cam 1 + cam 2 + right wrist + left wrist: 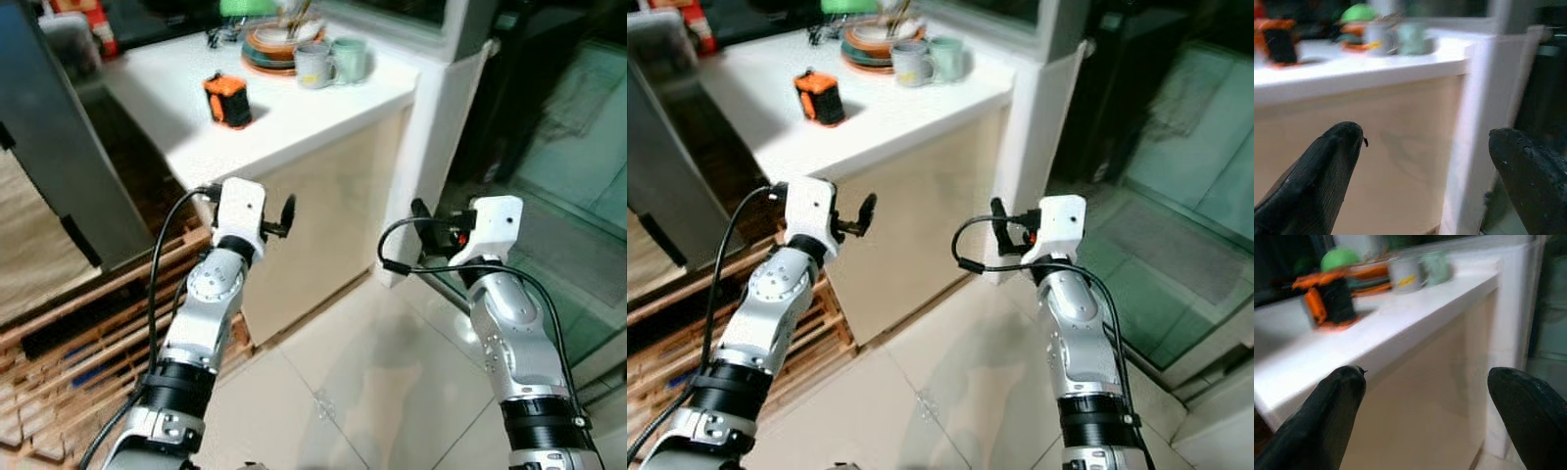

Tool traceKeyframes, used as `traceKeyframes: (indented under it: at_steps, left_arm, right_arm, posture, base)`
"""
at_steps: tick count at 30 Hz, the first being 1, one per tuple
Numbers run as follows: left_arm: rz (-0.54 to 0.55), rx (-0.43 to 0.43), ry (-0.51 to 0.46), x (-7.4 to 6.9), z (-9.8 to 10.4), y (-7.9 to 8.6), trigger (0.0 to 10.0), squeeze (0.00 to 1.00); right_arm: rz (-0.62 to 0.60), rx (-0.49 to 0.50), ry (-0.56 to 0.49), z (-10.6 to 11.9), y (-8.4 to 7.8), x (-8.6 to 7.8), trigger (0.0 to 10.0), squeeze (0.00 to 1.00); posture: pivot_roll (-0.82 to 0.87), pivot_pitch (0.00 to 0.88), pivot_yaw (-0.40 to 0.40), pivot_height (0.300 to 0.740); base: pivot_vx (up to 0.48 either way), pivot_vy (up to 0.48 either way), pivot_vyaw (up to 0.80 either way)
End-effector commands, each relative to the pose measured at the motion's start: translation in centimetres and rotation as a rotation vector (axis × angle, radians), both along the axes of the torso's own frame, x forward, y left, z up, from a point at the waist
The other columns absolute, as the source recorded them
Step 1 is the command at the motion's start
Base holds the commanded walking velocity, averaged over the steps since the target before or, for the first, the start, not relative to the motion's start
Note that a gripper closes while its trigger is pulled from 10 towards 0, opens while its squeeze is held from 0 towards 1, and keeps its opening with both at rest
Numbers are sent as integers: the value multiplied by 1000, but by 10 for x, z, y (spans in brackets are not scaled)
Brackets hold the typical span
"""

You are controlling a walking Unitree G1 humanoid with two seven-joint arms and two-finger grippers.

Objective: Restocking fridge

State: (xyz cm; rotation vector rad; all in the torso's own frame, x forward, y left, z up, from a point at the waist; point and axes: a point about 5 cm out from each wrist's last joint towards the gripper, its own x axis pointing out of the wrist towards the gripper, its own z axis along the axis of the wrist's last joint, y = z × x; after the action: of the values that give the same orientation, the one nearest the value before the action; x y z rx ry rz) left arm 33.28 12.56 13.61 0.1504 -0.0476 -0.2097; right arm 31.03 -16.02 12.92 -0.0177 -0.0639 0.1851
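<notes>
Evidently both claws were released and empty: the left gripper (1425, 416) and right gripper (1425, 181) hung before the white counter (294, 117), where an orange-black object (227, 100) and mugs (331, 61) stood farther off. Restocking looked unstarted; no fridge could be identified.

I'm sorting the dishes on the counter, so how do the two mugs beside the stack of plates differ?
The grey mug is grey-white with a yellow mark on its side; the green mug is plain pale green. The grey mug stands nearer the orange and black object, the green mug nearer the counter's far corner. Both stand upright on the white counter, close together beside the stack of plates, and look similar in size.
</notes>
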Motion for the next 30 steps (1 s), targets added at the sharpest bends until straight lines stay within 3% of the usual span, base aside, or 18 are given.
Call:
traceKeyframes:
  at_steps: [1,6,10,15,23,30]
  left_arm:
    - [21,5,13,-1,-3,6,10000,0]
    - [40,-74,51,-2,-7,12,10000,0]
    - [56,-117,38,-4,-4,16,10000,0]
    - [61,-128,29,-3,-3,17,10000,0]
    - [53,-127,40,-2,-4,20,10000,0]
    - [35,-119,40,0,-4,20,10000,0]
  right_arm:
    - [48,-12,-28,4,12,0,10000,0]
    - [69,-8,1,-3,15,0,10000,0]
    - [-10,23,45,-8,3,4,10000,0]
    - [-28,2,55,-10,-2,5,10000,0]
    - [54,-17,31,-9,13,5,10000,0]
    - [65,-6,36,-10,15,8,10000,0]
  posture:
    - [-187,0,52,740]
    - [-184,0,66,740]
    - [-184,0,66,740]
    - [-176,0,60,740]
    - [-167,0,69,740]
    - [-162,0,70,740]
  base:
    - [0,0,456]
    - [0,166,444]
    - [0,442,0]
    - [0,425,538]
    - [-150,420,512]
    - [-171,420,466]
